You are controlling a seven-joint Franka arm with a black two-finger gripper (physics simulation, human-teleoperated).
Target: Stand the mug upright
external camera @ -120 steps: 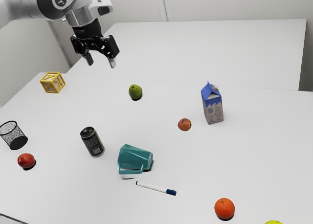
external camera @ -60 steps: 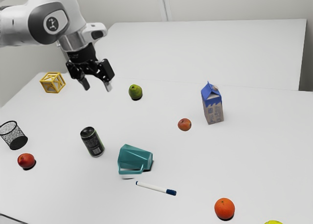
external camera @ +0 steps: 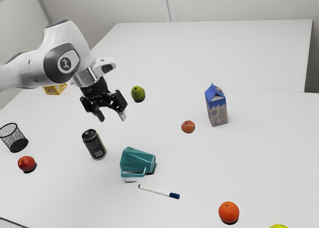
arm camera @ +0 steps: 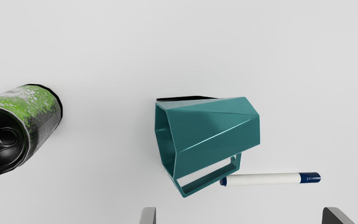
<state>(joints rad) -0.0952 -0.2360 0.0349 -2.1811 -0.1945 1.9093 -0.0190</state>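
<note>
Gripper [external camera: 111, 117] spread wide above the table [external camera: 259, 158], mug [arm camera: 213, 133] lying on its side

The two fingers are seen parted by a broad gap, and the gripper is held in the air, pointed down, on the exterior view's left of the mug and behind the can [external camera: 94, 145]. The teal, faceted mug is laid on the table with its open mouth turned toward the can and its base toward the exterior view's right. Its handle [arm camera: 211, 179] is turned to the side where the marker [arm camera: 263, 179] is found.

The white marker is laid flat near the handle, its dark blue cap pointed away from the mug. The can, green and black, is stood upright, apart from the mug.

Farther out, a small reddish fruit [external camera: 188, 127] is placed behind the mug and toward the exterior view's right, with a blue-topped carton [external camera: 217, 112] stood upright beyond it. A green fruit [external camera: 138, 93] is set farther back. On the exterior view's left, a red apple [external camera: 27, 164] is seen near a dark mesh cup [external camera: 14, 138], and a yellow frame box [external camera: 55, 89] is partly covered by the arm [external camera: 35, 68]. Toward the exterior view's right and nearer its camera, an orange [external camera: 229, 212] is placed, and part of a yellow object [external camera: 279, 226] is cut off by the view's lower edge.
</note>
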